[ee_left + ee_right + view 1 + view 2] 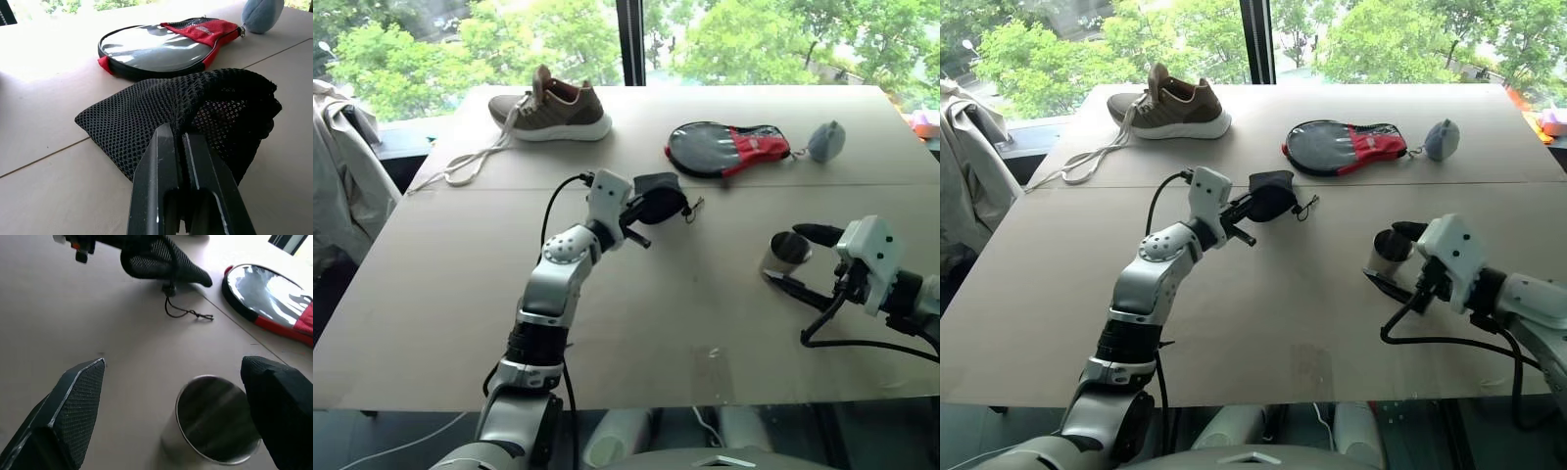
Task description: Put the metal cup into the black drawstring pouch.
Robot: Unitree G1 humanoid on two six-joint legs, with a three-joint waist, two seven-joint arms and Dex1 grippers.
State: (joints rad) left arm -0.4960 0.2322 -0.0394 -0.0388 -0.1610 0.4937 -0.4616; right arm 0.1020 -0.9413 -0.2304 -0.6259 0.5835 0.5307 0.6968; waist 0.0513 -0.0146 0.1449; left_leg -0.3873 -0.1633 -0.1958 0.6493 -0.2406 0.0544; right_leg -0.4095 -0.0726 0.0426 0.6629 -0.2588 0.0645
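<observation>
1. Left gripper [182,147] is pinched tight on the mesh of the black drawstring pouch [658,199], holding it near the middle of the tabletop [431,294], cord dangling.
2. Right gripper [173,396] is spread wide, its fingers either side of the metal cup [788,255] without touching it; the cup stands upright toward the right edge.
3. Bare tabletop lies between pouch and cup and along the near edge.
4. A shoe [551,108], a paddle case [724,147] and a blue-grey ball-like charm sit along the far edge.
5. Left forearm reaches forward, gripper about level; right gripper angles down, pointing left.
</observation>
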